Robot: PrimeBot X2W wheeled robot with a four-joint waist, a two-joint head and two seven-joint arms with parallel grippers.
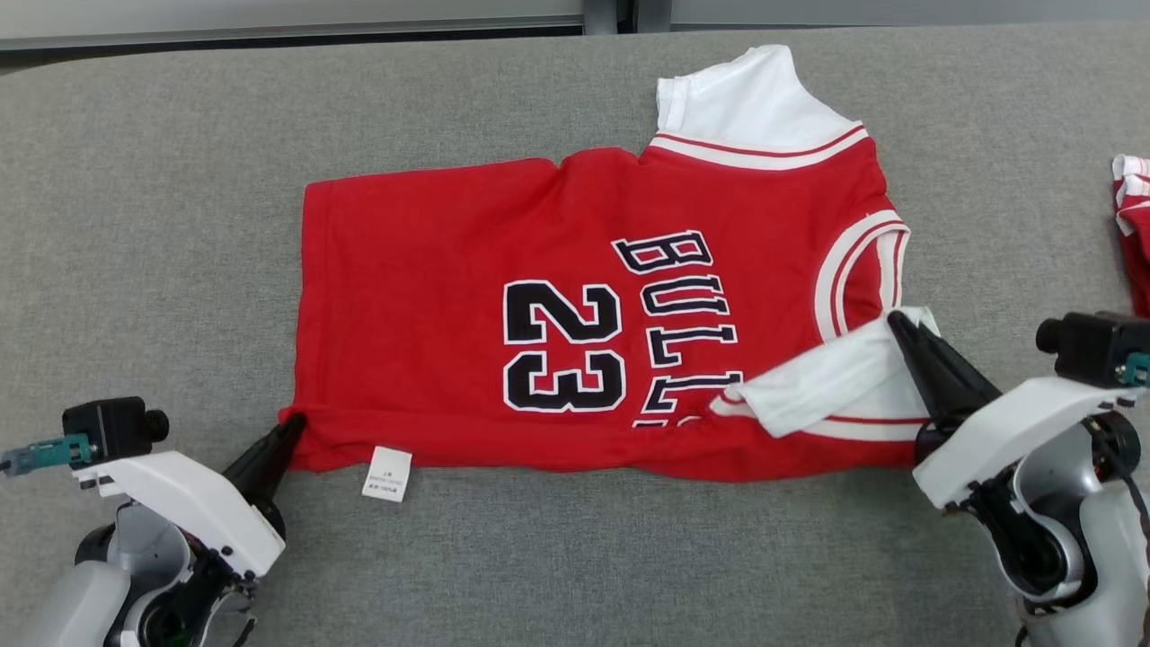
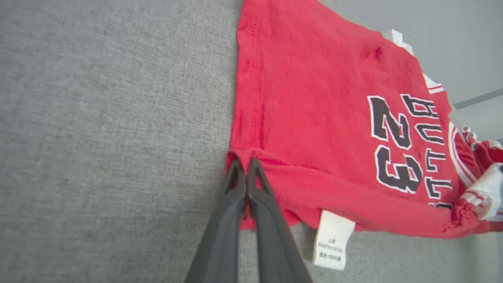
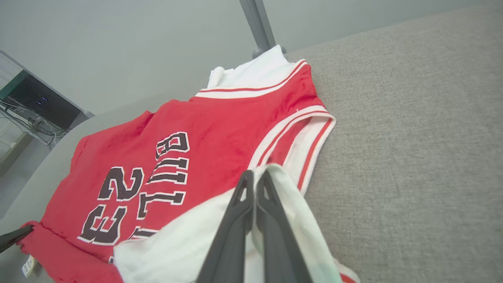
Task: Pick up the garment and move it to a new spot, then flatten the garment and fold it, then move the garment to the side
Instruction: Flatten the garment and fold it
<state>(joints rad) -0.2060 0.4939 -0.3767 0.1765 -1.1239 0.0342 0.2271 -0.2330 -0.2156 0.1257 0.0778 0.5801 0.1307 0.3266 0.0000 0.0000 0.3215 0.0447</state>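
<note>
- Jersey (image 1: 575,296) laid print-up on the grey surface (image 1: 162,180). Long axis runs left to right, with the hem at the left and the collar and shoulders at the right.
- Left gripper (image 1: 292,424) is clamped on the near-left hem corner. In the left wrist view the fingers are pressed together with red cloth pinched at the tips.
- Right gripper (image 1: 898,322) is clamped on the near sleeve (image 1: 827,382), white, which is turned back over the chest. In the right wrist view the fingers are together with white cloth caught between them.
- Key relation: the left grip is set by the near long edge and the right on the turned-back sleeve, in from that edge, one at each end. The body of the jersey lies to the far side of both grippers.
- A narrow strip along the near edge appears doubled over. A tag (image 1: 387,474) is left sticking out just right of the left gripper.
- Far sleeve (image 1: 746,99) is spread past the far edge at the right.
- Step judged to be a lengthwise fold, with the near edge to be carried toward the far edge. Even travel by both arms is called for, or the fold line will be skewed.
- A second garment (image 1: 1134,225) is noted at the right border, apart from the jersey.
</note>
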